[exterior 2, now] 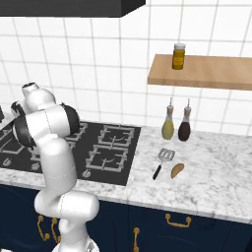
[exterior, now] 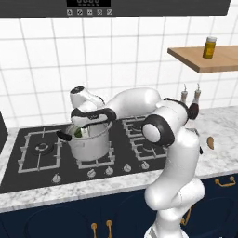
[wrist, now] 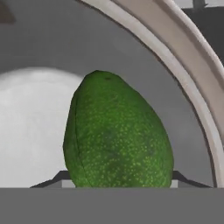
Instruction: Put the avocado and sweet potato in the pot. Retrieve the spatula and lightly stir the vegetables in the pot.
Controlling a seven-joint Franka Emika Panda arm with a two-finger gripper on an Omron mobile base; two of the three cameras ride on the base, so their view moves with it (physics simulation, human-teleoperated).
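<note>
Avocado [wrist: 116, 135] pinched between gripper [exterior: 80, 131] tips, hanging inside pot [exterior: 90, 142] mouth; likely light, firm, smooth-skinned, slippery; best held across middle; sweet potato [exterior 2: 177, 170] and spatula [exterior 2: 163, 161] far off on desk [exterior 2: 216, 167].

- No words, brand names or numbers can be read anywhere in these pictures.
- The dark control panel [exterior: 89, 10] on the range hood above the stove carries a small display and a row of pale button symbols, all too small and blurred to make out.
- The jar [exterior 2: 179, 55] on the wooden shelf [exterior 2: 206, 72] has a yellowish band with no legible print.
</note>
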